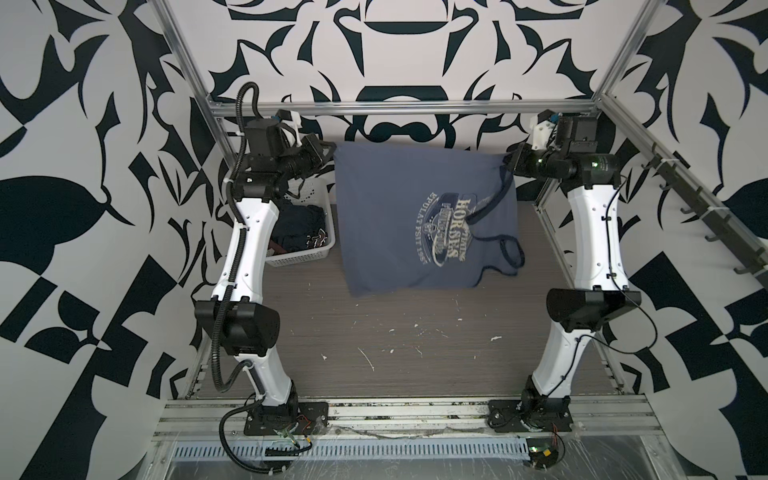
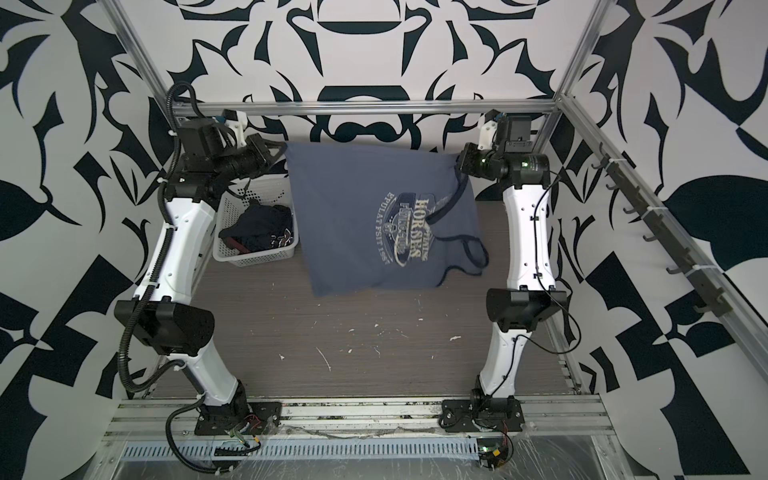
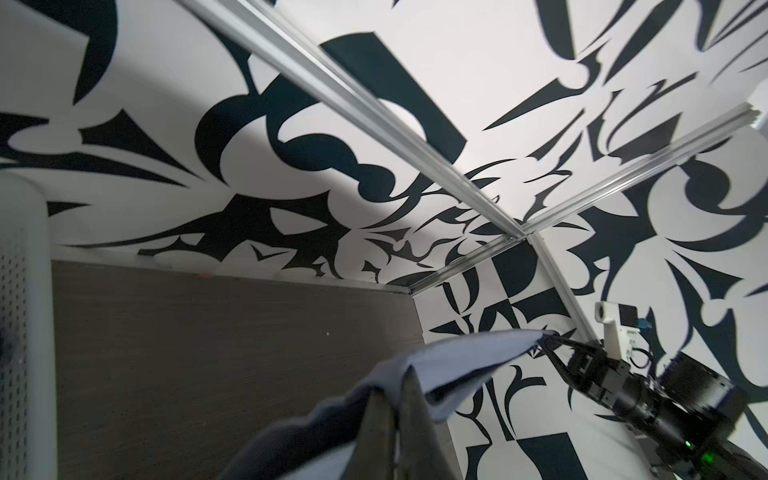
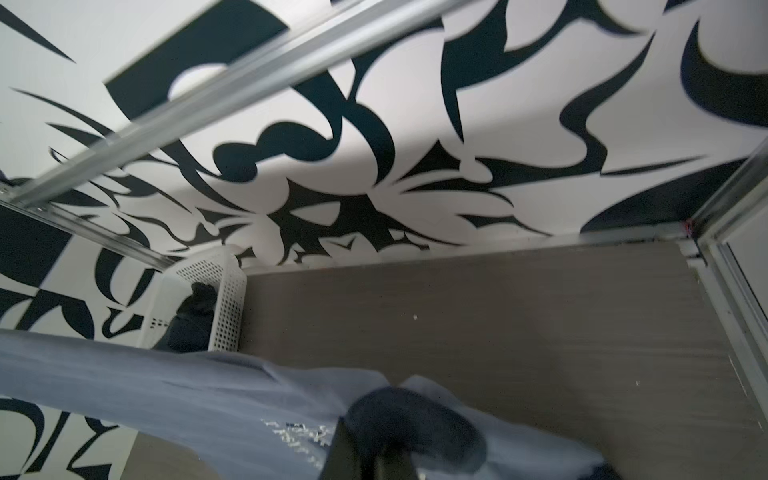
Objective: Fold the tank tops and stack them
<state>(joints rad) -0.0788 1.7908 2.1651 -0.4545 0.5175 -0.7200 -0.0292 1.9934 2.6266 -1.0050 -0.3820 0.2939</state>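
Cell walls (image 1: 83,166) had a black-and-white pattern, with an aluminium frame (image 1: 395,111) around a grey wood-grain bench (image 1: 415,353) marked by white scuffs. Both arms were reached to the far end, end effectors raised off the bench.

Left end effector (image 1: 333,151) was clenched on one far corner of the slate-blue tank top (image 1: 386,232). The left wrist view showed cloth pinched between the fingers (image 3: 378,432). Right end effector (image 1: 509,161) was clenched on the other far corner, on the strap side. In the right wrist view a bunch of navy trim sat over the fingertips. It was blurred, so the exact pinch point was unclear.

In both top views the top's far edge was stretched fairly taut between the two end effectors. From there the cloth sloped down toward the arm bases, and the near edge looked to be on the bench. Print (image 1: 442,232) faced up, lettering running sideways. One navy-trimmed strap (image 1: 494,199) hung from the right end effector down across the print. Second strap loop (image 1: 509,257) lay lower, below the right end effector, near the top's near corner.

White perforated basket (image 1: 299,259) stood on the bench below and beside the left end effector, just beside the top's hem edge. I couldn't tell whether they touched. Navy tank top (image 1: 301,220) was crumpled inside the basket with some light lettering showing, well apart from the right end effector.
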